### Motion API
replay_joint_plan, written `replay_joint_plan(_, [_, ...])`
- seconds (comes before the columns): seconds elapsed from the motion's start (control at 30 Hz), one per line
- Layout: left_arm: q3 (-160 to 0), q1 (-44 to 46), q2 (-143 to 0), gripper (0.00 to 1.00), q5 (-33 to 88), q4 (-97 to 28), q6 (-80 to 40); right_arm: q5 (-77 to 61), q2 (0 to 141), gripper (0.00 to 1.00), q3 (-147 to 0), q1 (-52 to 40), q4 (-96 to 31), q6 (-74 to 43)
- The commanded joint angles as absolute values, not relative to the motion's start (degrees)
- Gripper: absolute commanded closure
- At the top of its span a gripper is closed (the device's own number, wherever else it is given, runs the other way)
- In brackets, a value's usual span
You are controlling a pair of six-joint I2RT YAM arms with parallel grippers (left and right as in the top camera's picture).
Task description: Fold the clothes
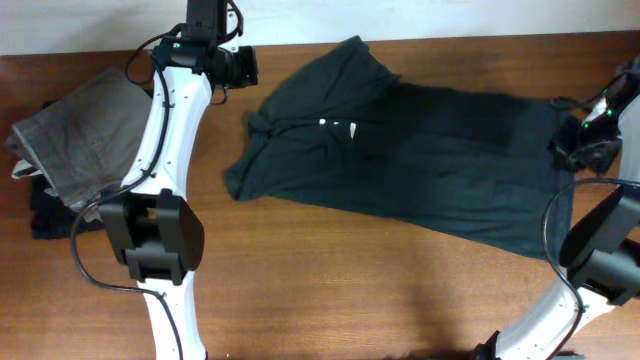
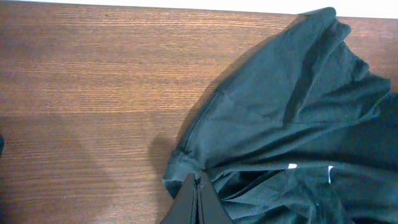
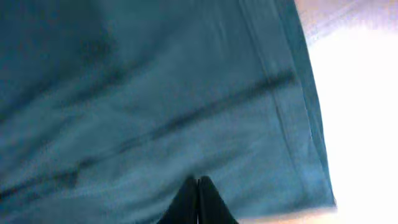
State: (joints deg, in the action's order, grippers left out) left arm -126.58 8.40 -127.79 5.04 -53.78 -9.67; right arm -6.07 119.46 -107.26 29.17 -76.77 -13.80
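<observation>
T-shirt lies rumpled across the counter. Left claw shut and empty above the counter — right claw likewise shut and empty above the hem end. Advice: grip both ends, lift together, pull taut — flatten before folding.

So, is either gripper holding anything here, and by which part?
Neither holds anything: the left gripper is shut and empty above the counter, the right gripper is shut and empty above the T-shirt near the stitched hem edge.
</observation>
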Motion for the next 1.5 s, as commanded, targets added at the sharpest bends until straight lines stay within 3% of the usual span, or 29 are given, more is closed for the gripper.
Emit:
replay_joint_plan(0.0, [-126.63,7.53,-127.79,0.99,6.17,-53.98,-9.76,-4.27,118.19,0.96,-107.85,30.92,-80.84,-15.51])
replay_joint_plan(0.37, [-126.63,6.85,-127.79,0.99,4.71,-53.23,-9.76,3.99,118.17,0.96,-95.29,32.36,-82.91,-19.49])
replay_joint_plan(0.8, [-126.63,6.85,-127.79,0.99,3.62,-52.56,-9.74,9.58,118.21,0.96,-77.73,36.77,-65.82,-22.55])
replay_joint_plan(1.2, [-126.63,6.85,-127.79,0.99,3.64,-53.06,-9.74,12.4,118.39,0.96,-73.03,43.59,-53.23,-17.85])
replay_joint_plan(1.47, [-126.63,7.35,-127.79,0.99,3.66,-55.16,-9.76,13.32,118.39,0.96,-75.44,45.76,-52.21,-16.95])
